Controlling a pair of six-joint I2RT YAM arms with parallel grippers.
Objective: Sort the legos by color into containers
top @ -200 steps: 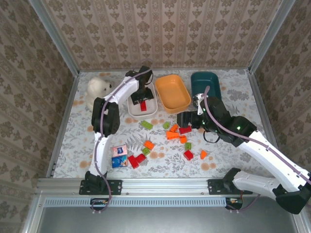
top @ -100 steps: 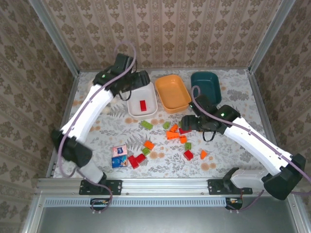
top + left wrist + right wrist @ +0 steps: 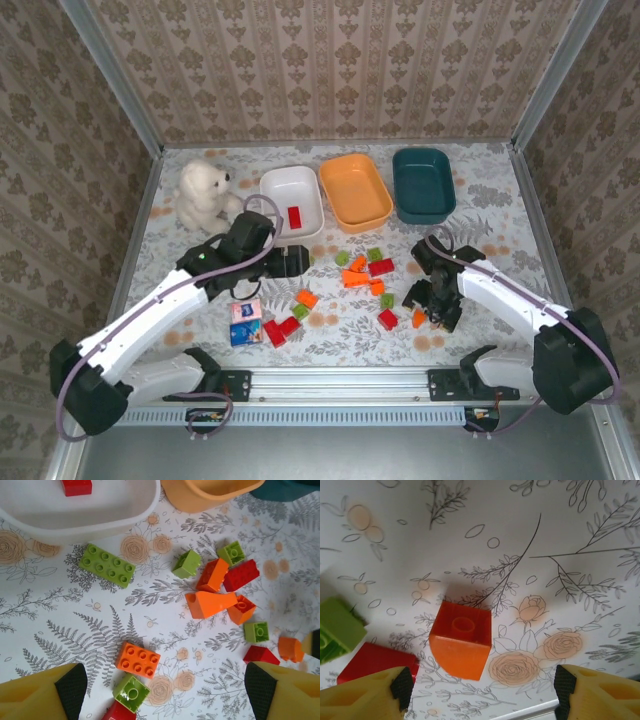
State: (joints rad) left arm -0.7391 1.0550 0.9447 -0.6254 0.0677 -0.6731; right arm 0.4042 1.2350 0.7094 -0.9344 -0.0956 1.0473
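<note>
Right gripper: low over a one-stud orange brick, fingers spread wide, nothing held. The brick sits near the worktop's near edge, right of middle. A red brick and a green brick lie just beside it on one side.

Likely step: pick this piece for the orange bin at the far edge, between the white bin and the teal bin.

To do it well:
- Centre first. The brick lies nearer one finger.
- Descend straight.
- Close on flat faces, since one face looks sloped.
- Keep off the red neighbour.

Left gripper: fingers apart and empty, above scattered legos near a green eight-stud brick.
</note>
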